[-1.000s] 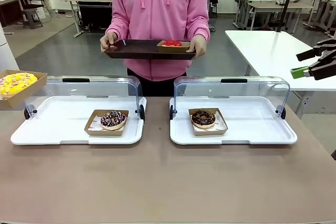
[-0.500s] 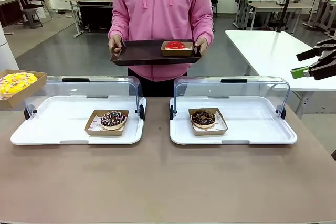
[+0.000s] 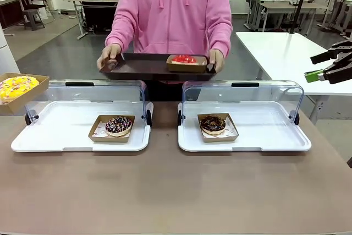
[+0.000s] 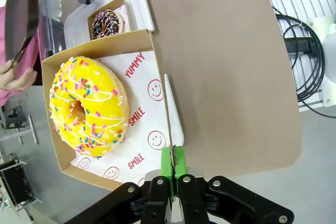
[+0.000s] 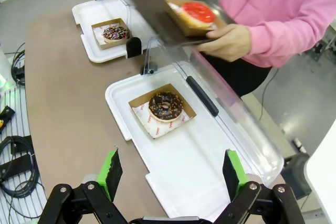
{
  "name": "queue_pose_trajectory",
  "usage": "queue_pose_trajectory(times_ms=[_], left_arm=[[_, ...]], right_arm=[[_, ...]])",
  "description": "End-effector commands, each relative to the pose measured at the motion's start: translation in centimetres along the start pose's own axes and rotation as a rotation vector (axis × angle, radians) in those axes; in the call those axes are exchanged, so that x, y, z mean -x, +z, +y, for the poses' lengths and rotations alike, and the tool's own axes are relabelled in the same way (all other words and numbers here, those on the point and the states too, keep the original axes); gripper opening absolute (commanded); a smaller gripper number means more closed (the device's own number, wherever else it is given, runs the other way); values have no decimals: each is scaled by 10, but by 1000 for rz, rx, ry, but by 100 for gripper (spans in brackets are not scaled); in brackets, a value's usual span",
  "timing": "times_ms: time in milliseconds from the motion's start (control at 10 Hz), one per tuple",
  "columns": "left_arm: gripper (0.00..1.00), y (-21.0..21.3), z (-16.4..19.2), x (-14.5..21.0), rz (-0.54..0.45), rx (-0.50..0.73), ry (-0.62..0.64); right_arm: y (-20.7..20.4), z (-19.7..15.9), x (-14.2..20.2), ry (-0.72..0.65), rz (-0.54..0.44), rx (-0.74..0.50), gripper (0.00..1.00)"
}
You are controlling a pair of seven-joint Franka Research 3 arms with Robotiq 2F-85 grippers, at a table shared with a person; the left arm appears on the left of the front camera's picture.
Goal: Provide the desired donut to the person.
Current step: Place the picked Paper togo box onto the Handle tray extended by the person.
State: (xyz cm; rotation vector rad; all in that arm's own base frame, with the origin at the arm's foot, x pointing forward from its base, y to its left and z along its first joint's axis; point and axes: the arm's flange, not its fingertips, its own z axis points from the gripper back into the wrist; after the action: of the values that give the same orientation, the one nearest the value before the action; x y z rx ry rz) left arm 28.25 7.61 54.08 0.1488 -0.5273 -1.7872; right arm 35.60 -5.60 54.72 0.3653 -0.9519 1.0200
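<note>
The person [image 3: 173,9] in a pink hoodie stands at the far side, both hands holding a dark tray [image 3: 137,65] over the table's far edge. On it sits a red-glazed donut [image 3: 184,59] in a cardboard box. A yellow sprinkled donut [image 3: 17,87] in an open cardboard box [image 4: 152,85] hangs above the table's far left. My left gripper [image 4: 172,167] is shut on that box's side wall, and the yellow donut [image 4: 89,106] fills only part of the box. My right gripper [image 3: 316,65] hovers open at the far right, its own view showing the right gripper [image 5: 172,174] with nothing between its fingers.
Two white display trays with raised clear lids stand on the brown table. The left tray [image 3: 55,136] holds a chocolate donut with sprinkles [image 3: 119,125], the right tray [image 3: 264,136] a chocolate donut [image 3: 213,124], each in a cardboard box. A white table [image 3: 280,48] stands behind on the right.
The person has lowered the dark tray with the red donut and brought it closer to the table. Neither arm has moved.
</note>
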Motion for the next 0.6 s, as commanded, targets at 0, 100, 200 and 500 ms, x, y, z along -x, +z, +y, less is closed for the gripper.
queue_pose_trajectory(times_ms=[0,100,200,500], left_arm=[[0,0,1,2,20,-10,1],[0,0,1,2,20,-10,1],[0,0,1,2,20,-10,1],[0,0,1,2,20,-10,1]], right_arm=[[-1,0,1,-1,-1,-4,100],[-1,0,1,-1,-1,-4,100],[-1,0,1,-1,-1,-4,100],[-1,0,1,-1,-1,-4,100]])
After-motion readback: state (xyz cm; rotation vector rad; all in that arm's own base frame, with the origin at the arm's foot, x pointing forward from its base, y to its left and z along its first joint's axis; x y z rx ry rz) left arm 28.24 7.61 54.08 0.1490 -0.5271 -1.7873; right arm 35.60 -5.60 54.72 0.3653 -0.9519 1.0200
